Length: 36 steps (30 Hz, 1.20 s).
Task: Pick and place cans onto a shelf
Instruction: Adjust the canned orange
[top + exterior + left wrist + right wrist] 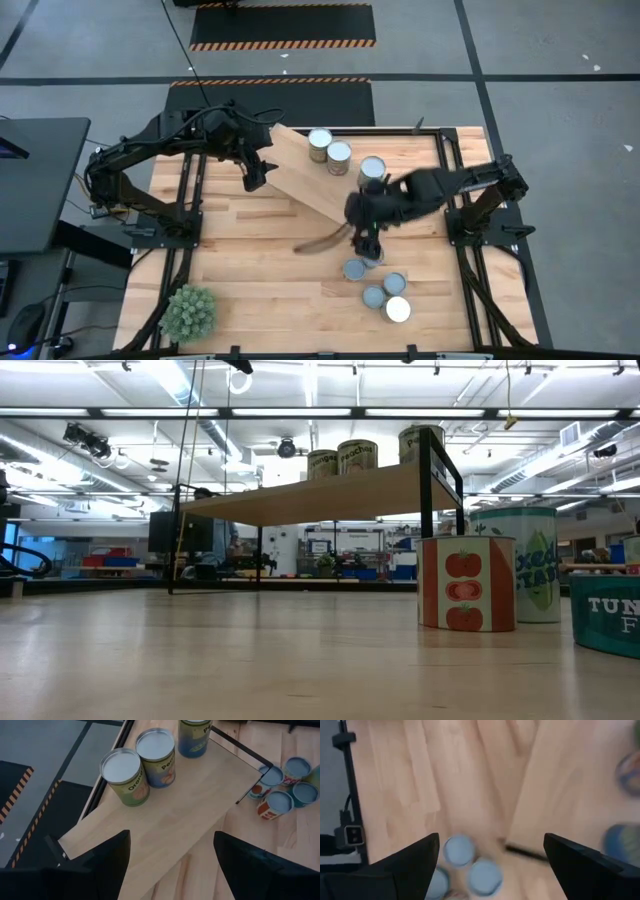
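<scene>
1. High view has my right tool [366, 243] hanging over the near edge of the big light-wood plank shelf on thin black legs [300, 172], right above the loose bunch of short metal cans with blue-grey and white tops [378, 285] on the wooden tabletop [250, 270]. The right wrist view shows its fingers [410, 865] spread wide with nothing between them, and two blue can tops [470, 862] just ahead.
2. So I'd say I'm between cans: heading into the next pick, not carrying anything.
3. My left tool [255, 175] sits at the shelf's far-left end, also open and empty, just waiting.
4. What's on the shelf so far: three cans [150, 757] grouped near its back end, upright. Four or so seem to be down on the tabletop; the arm may hide one.
5. Next move, I reckon: drop straight down on the nearest can top and close without knocking its neighbours, since they're packed just beside each other.
6. Spiky green plant ball [189, 311] is well apart, no worry.
</scene>
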Tool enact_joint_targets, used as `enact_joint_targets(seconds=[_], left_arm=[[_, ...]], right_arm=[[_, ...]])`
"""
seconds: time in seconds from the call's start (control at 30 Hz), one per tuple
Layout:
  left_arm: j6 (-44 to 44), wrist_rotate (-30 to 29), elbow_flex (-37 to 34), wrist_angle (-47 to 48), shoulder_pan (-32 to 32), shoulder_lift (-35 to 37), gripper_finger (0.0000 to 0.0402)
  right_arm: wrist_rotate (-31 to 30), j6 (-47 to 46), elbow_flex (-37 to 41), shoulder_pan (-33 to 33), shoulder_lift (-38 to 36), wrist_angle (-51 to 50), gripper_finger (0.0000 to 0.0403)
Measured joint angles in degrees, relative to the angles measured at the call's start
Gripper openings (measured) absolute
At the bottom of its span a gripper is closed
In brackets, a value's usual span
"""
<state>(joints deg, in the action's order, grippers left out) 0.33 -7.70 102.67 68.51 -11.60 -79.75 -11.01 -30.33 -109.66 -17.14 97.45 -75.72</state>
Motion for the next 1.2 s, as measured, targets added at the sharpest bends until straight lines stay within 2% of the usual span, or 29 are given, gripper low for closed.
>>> enact_joint_targets(seconds=[0.3,0.47,0.57,0.83,1.07,1.2], left_arm=[[-1.5,0.0,0.0,-0.1,0.0,0.0,0.029],[-1.2,0.0,0.0,-0.4,0.0,0.0,0.029],[-1.2,0.0,0.0,-1.3,0.0,0.0,0.029],[-1.2,0.0,0.0,-0.9,0.0,0.0,0.029],[2.1,0.0,0.1,-2.1,-0.7,-1.7,0.029],[6.1,3.1,0.0,-3.6,-3.5,-5.3,0.029]], right_arm=[[-1.3,-16.8,7.1,-11.2,0.0,0.2,0.0366],[-0.9,-18.0,13.7,-16.8,0.0,2.8,0.0366],[1.6,-17.4,18.0,-19.1,0.0,7.4,0.0366],[7.6,-18.6,26.8,-21.2,0.0,17.5,0.0378],[7.6,-19.3,28.6,-20.1,0.0,16.0,0.0389],[7.6,-19.7,28.6,-19.7,0.0,16.1,0.0389]])
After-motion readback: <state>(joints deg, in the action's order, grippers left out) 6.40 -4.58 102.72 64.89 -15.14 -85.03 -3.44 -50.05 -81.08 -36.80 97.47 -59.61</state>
